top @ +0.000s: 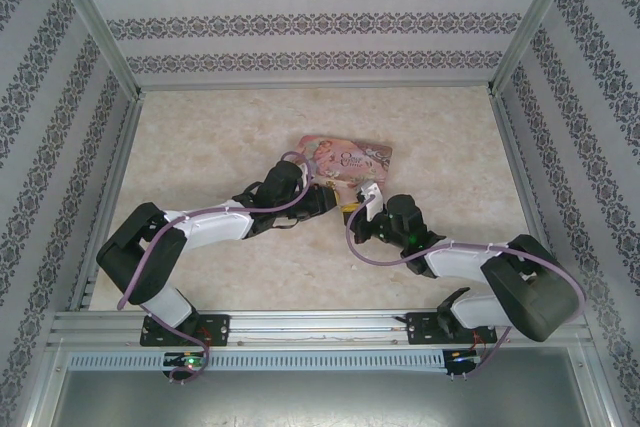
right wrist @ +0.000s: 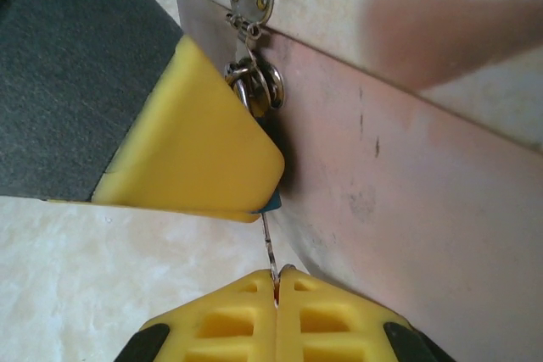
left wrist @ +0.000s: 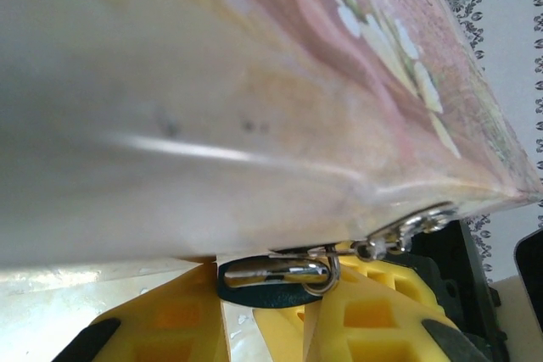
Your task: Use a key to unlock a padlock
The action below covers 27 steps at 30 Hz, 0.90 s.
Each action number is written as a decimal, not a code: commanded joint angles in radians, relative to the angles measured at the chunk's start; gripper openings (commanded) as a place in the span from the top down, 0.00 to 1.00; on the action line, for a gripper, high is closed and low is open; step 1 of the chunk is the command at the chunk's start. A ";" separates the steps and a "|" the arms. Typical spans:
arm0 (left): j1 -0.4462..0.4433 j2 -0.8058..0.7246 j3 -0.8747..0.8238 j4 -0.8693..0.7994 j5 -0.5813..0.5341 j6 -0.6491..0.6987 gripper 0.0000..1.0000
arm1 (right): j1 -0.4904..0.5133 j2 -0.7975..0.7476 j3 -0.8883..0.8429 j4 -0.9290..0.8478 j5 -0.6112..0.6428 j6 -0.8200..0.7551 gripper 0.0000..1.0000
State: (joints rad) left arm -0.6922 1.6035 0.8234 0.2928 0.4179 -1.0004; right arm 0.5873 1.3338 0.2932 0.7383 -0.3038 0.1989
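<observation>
Padlock (left wrist: 265, 294) pinched in left gripper (left wrist: 271, 313); key (right wrist: 268, 247) clamped in right gripper (right wrist: 277, 281).

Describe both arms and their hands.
The left arm and right arm have white shells between black joints, each trailed by a mauve cable. A green light glows at the left base. The left hand and right hand have yellow fingers moulded with square recesses.

Left arm (top: 205, 229) and right arm (top: 465, 265): white mid-links between bulky black joint housings, mauve cable (top: 372, 260) looped alongside each, green light (top: 178, 359) at base; fingers (right wrist: 246, 292) yellow, black-backed, moulded with rectangular recesses.
</observation>
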 commanded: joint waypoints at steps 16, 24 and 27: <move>-0.009 -0.043 0.013 0.044 0.077 -0.007 0.83 | -0.031 0.075 0.131 0.181 -0.133 0.042 1.00; -0.009 -0.047 0.003 0.039 0.087 -0.003 0.83 | -0.040 0.115 0.179 0.208 -0.188 0.060 1.00; -0.009 -0.052 -0.003 0.037 0.089 -0.004 0.83 | -0.043 0.122 0.202 0.208 -0.199 0.054 1.00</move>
State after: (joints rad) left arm -0.6701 1.5852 0.8230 0.2977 0.3729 -1.0050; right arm 0.5430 1.4586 0.4061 0.7673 -0.4358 0.2420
